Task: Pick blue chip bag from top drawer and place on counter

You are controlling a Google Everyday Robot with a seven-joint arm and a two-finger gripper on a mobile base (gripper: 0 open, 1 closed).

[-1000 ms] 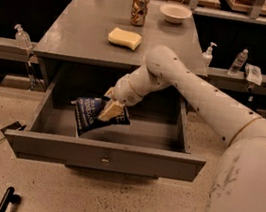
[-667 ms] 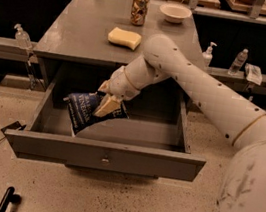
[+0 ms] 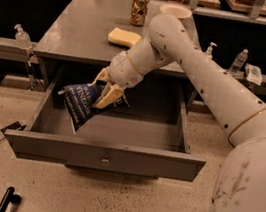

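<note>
My gripper is shut on the blue chip bag, a crinkled navy bag with white lettering. It holds the bag tilted in the air over the left half of the open top drawer, near the counter's front edge. The bag hangs down and to the left of the cream fingers. The grey counter lies just behind and above the gripper. My white arm reaches in from the right across the drawer.
On the counter sit a yellow sponge, a can and a white bowl at the back. Clear bottles stand on side shelves left and right. A black cable and tool lie on the floor at left.
My gripper has lifted the blue chip bag up out of the drawer and a little to the left, closer to the counter's front edge.
</note>
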